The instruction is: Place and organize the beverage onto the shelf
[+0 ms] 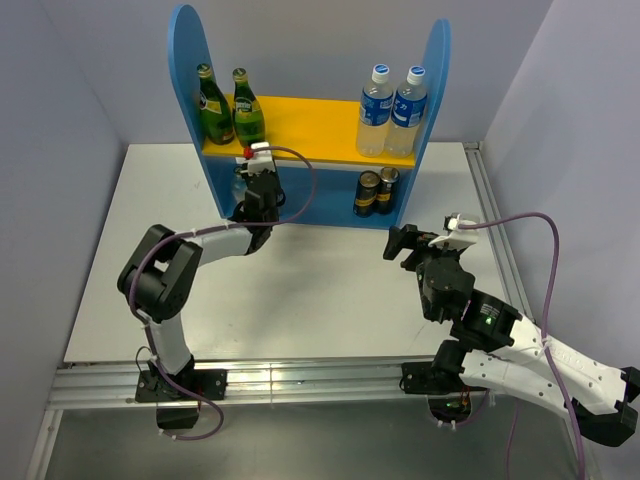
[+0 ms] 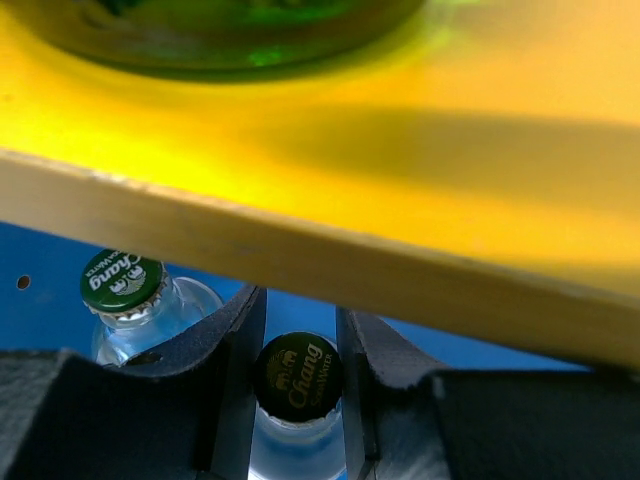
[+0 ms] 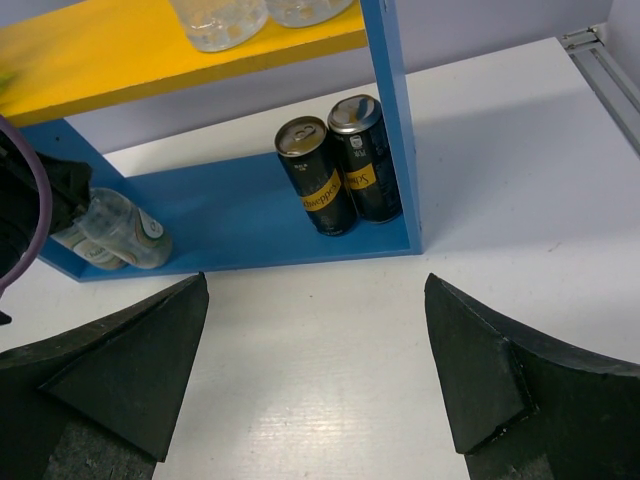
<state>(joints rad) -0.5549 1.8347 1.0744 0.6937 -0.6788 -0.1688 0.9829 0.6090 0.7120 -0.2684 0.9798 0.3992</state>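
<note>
Left fingers (image 2: 238, 390) clasp a bottle (image 2: 295, 445), cap (image 2: 297, 376) visible only from that wrist.

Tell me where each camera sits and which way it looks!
Top: overhead, near side, looking down on table and shelf; left arm and right arm show.
Left wrist: on the left arm, facing the yellow board and beneath; left gripper clamps a bottle.
Right wrist: on the right arm, facing the cans; open right gripper shows.
Shared: both wrist views show that bottle; top and right wrist show the cans.
</note>
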